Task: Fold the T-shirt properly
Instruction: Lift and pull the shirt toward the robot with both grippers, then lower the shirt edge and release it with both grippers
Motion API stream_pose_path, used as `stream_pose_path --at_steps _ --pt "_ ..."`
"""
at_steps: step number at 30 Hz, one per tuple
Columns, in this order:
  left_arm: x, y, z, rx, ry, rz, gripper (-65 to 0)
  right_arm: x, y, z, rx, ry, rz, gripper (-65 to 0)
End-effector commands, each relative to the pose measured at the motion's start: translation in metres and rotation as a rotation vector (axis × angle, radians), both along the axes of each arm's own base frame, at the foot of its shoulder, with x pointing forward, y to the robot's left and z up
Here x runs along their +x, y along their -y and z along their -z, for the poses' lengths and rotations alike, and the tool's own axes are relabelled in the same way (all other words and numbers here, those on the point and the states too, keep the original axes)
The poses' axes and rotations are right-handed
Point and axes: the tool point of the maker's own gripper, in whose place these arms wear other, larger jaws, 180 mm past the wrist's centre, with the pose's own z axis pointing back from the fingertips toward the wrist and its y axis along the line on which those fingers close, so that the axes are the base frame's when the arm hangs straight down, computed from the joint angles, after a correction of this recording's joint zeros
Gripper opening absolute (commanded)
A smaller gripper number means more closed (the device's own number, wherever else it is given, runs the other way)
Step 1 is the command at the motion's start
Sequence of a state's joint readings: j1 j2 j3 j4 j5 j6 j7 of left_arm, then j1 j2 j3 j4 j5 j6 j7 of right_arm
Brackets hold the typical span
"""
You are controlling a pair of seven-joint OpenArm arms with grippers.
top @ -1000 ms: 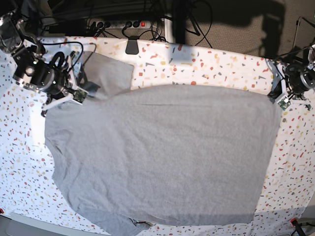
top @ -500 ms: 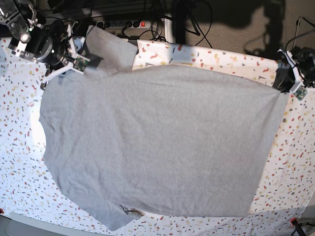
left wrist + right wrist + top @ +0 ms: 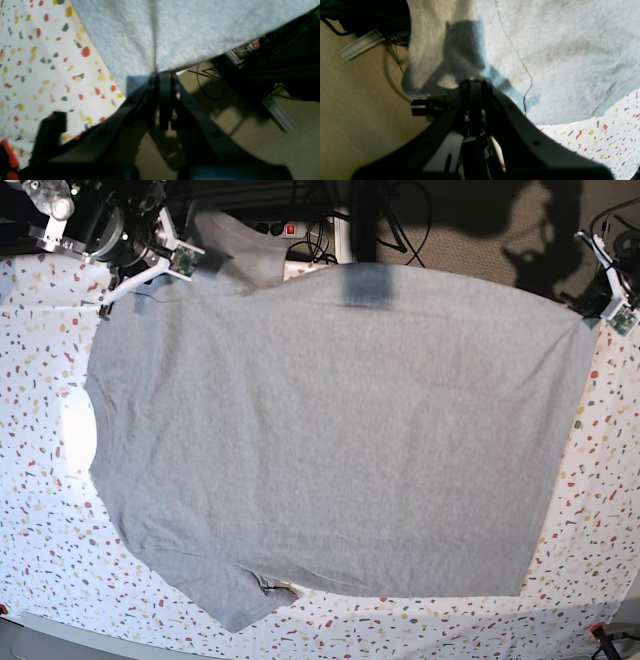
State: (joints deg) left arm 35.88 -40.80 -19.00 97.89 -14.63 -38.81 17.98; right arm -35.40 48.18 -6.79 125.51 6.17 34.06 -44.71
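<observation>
At far table edge, T-shirt point(image 3: 330, 440) stretched between left gripper point(image 3: 161, 75) and right gripper point(image 3: 475, 83), both pinching cloth.

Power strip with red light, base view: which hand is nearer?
Right. The right hand, shut on the T-shirt, is just left of the power strip in that view; the left hand, also gripping it, is far to its right.

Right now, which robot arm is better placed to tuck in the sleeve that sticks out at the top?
Probably the right arm. Its right pincer is shut on the T-shirt beside that sleeve. The left pincer grips the far hem corner, a whole shirt away.
</observation>
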Motion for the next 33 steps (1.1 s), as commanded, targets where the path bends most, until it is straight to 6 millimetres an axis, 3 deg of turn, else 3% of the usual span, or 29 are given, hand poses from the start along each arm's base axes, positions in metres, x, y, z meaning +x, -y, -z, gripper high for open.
stream_pose_path --at_steps 1,7,13,17,23,29,33 --pt "0.009 -0.003 -0.013 0.002 0.047 0.008 -65.0 0.006 -0.001 -0.008 0.002 0.030 -0.011 -65.0" --pt "0.037 -0.002 -0.037 -0.039 0.194 -0.016 -65.0 0.026 -0.004 -0.017 0.022 0.096 -0.007 -65.0" --pt "0.063 -0.013 -0.054 -0.013 0.291 -0.082 -65.0 0.069 -0.004 -0.030 0.049 0.209 0.025 -65.0" --pt "0.073 -0.019 -0.058 -0.011 0.313 -0.098 -65.0 0.100 -0.008 -0.027 0.132 0.269 0.085 -65.0" --pt "0.100 -0.037 -0.070 -0.019 0.374 -0.156 -65.0 0.141 0.004 -0.031 0.150 0.332 0.152 -65.0" --pt "0.114 -0.058 -0.069 -0.027 0.387 -0.220 -65.0 0.165 0.013 -0.036 0.154 0.371 0.178 -65.0" --pt "0.117 -0.052 -0.068 -0.058 0.390 -0.189 -65.0 0.174 0.021 -0.035 0.153 0.379 0.197 -65.0"
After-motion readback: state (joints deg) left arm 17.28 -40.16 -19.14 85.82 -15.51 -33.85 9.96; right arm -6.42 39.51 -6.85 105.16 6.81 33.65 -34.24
